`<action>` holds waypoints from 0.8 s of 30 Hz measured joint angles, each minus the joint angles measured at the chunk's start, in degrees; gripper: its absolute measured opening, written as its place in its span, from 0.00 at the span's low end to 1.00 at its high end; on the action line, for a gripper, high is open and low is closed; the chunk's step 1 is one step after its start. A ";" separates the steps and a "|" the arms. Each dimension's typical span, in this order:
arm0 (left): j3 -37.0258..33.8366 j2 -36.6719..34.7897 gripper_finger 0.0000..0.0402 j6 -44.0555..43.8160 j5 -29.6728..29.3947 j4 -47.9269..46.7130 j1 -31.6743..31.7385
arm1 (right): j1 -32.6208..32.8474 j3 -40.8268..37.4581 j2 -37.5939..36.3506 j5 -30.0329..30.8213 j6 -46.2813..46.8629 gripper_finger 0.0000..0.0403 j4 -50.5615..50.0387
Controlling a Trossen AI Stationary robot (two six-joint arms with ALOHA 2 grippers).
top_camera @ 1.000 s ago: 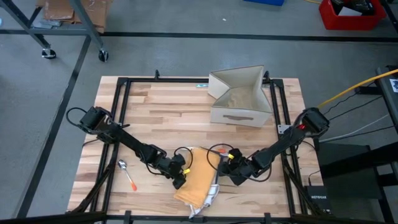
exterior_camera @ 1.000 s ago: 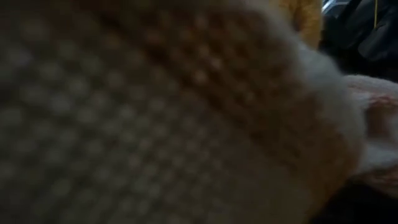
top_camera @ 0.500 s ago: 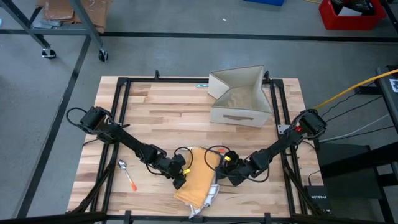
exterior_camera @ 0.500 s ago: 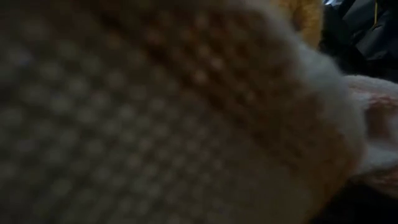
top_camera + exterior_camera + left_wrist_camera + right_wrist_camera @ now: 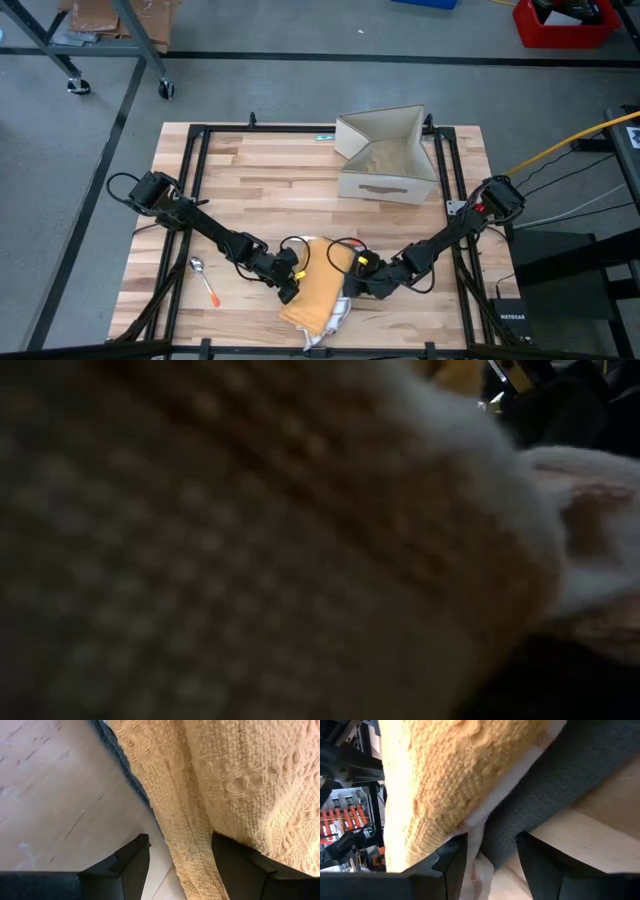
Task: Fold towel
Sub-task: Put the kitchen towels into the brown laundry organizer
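**High View: Both Grippers Set at Opposite Towel Edges**

High view showed the wooden table (image 5: 250, 180) with the spoon (image 5: 203, 277) lying near its 8 o'clock corner, clear of the work. The left gripper (image 5: 288, 285) sat at the 9 o'clock edge of the towel (image 5: 318, 290). The towel lay bunched at the table's 6 o'clock edge, partly doubled over, with a pale patterned underside showing at its lower end. The right gripper (image 5: 352, 283) sat at the towel's 3 o'clock edge. An open box (image 5: 385, 155) stood well apart at 1 o'clock.

Left wrist view showed the left gripper (image 5: 180, 855) with fingers apart, the towel (image 5: 240, 785) hem running between them but not pinched. Right wrist view showed the right gripper (image 5: 490, 852) with fingers apart, straddling the towel (image 5: 445, 780) hem and a grey layer beneath it; no clamping was evident.

Step in hand, by judgement: acquiring both side edges ahead of a fold. The next move likely calls for closing both sets of fingers on the hems, then lifting together so the cloth spreads evenly.

Low view was blocked almost wholly by cloth close against the lens. How many layers lay in each grip zone could not be determined.
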 joint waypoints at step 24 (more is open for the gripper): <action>0.00 0.00 0.52 0.57 0.25 0.00 -0.06 | 6.15 0.52 -6.12 19.26 9.46 0.44 -4.35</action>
